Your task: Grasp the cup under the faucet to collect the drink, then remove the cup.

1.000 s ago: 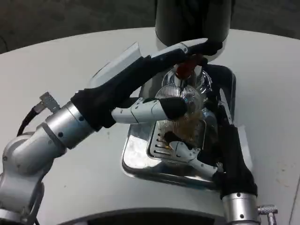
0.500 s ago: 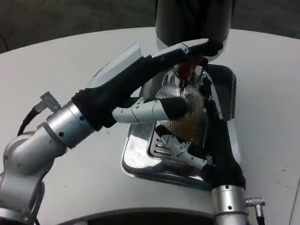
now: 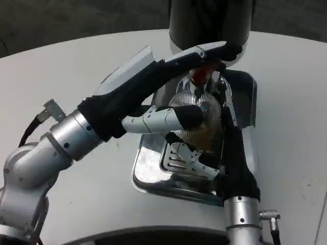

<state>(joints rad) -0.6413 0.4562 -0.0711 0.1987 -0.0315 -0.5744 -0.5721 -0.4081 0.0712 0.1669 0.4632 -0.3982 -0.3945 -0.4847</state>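
Upright clear cup (image 3: 200, 115), mouth up, under red faucet (image 3: 203, 75).

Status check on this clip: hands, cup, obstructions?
Left hand on the faucet lever. Right hand is open around the cup, drink inside, over the drip tray. Nothing obstructing.

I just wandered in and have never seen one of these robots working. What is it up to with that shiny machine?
The robot is collecting a drink. Its right hand is closing in on a clear ribbed cup on the shiny metal drip tray, under the faucet with the red handle of the dark dispenser. Its left hand reaches over the cup, with fingers up at the faucet. Some brownish liquid shows low in the cup, which is not yet taken away.
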